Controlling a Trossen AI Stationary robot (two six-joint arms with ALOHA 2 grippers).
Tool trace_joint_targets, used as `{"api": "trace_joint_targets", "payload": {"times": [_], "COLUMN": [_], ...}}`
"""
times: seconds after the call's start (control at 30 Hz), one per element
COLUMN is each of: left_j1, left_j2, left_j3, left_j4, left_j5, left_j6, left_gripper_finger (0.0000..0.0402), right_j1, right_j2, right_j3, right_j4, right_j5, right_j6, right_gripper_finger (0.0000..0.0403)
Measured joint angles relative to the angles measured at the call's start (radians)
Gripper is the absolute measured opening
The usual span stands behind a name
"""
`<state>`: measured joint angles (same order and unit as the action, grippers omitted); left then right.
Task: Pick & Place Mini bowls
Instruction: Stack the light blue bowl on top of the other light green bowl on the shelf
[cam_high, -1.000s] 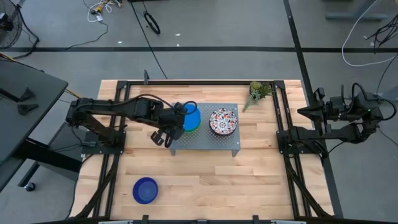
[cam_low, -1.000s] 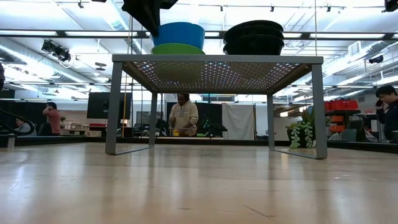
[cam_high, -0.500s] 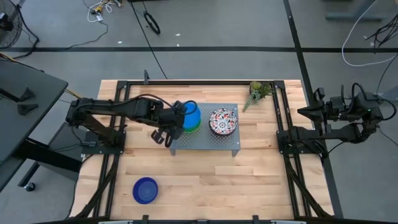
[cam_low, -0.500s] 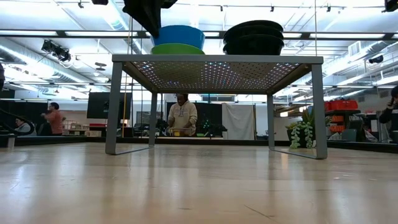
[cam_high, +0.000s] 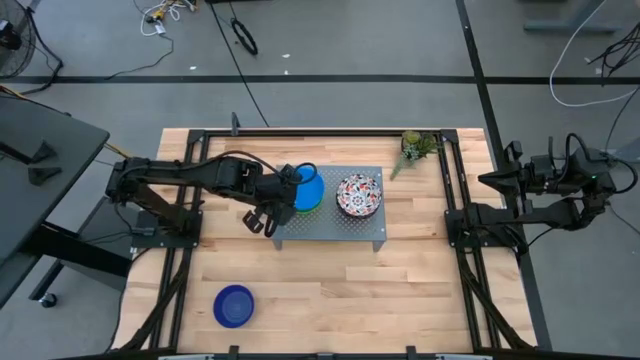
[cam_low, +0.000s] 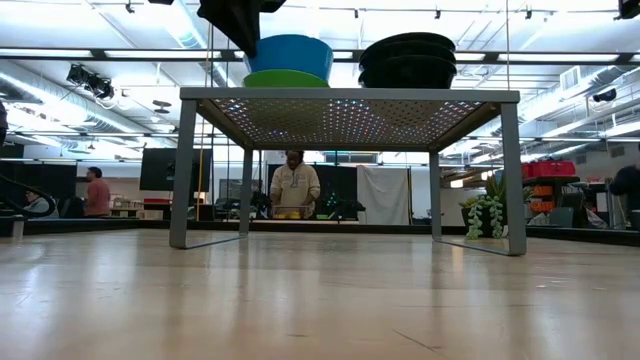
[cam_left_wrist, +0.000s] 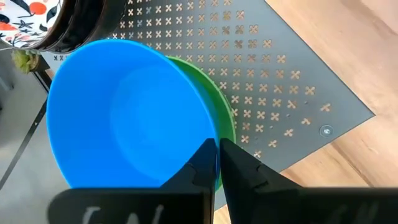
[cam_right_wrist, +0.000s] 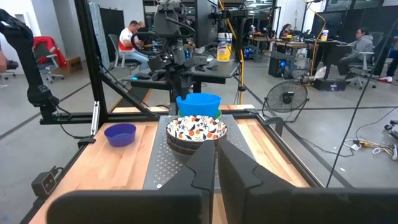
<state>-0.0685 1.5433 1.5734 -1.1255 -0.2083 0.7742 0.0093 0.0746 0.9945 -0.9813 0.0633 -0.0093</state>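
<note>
My left tool (cam_high: 283, 203) is clamped on the rim of the light blue plastic mini bowl (cam_left_wrist: 127, 115), which sits mouth-up, nested in the green plastic bowl (cam_left_wrist: 225, 121) on the grey perforated metal stand (cam_high: 330, 228). Just beyond it, dark bowls stand stacked, the top one floral-patterned white inside. The dark blue bowl (cam_high: 233, 305) lies well apart on the wooden table (cam_high: 330, 290). My right tool (cam_right_wrist: 216, 163), fingers together, waits at the table's edge.

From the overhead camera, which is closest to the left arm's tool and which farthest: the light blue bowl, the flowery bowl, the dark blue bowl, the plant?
Measured from the left tool:
1. Light blue bowl, in its grip, on the stand.
2. Flowery bowl, also on the stand.
3. Dark blue bowl, on the table's near-left part.
4. Plant, far-right corner.
</note>
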Motion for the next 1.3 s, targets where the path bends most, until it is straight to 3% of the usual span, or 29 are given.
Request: {"api": "trace_joint_targets", "payload": {"times": [0.3,0.77,1.3], "left_j1": [0.000,0.000,-0.001], "left_j2": [0.000,0.000,-0.017], "left_j3": [0.000,0.000,0.001], "left_j4": [0.000,0.001,-0.025], "left_j5": [-0.007,-0.066,-0.059], "left_j6": [-0.003,-0.008,-0.083], "left_gripper_finger": [0.0029,0.0104,0.0108], "right_j1": [0.000,0.000,0.000], "right_j2": [0.000,0.000,0.000], "right_j3": [0.000,0.000,0.000], "right_j4": [0.000,0.000,0.000], "right_j5": [0.000,0.000,0.000], "right_j6": [0.000,0.000,0.000], "right_gripper_finger": [0.0023,0.0023,0.0023]}}
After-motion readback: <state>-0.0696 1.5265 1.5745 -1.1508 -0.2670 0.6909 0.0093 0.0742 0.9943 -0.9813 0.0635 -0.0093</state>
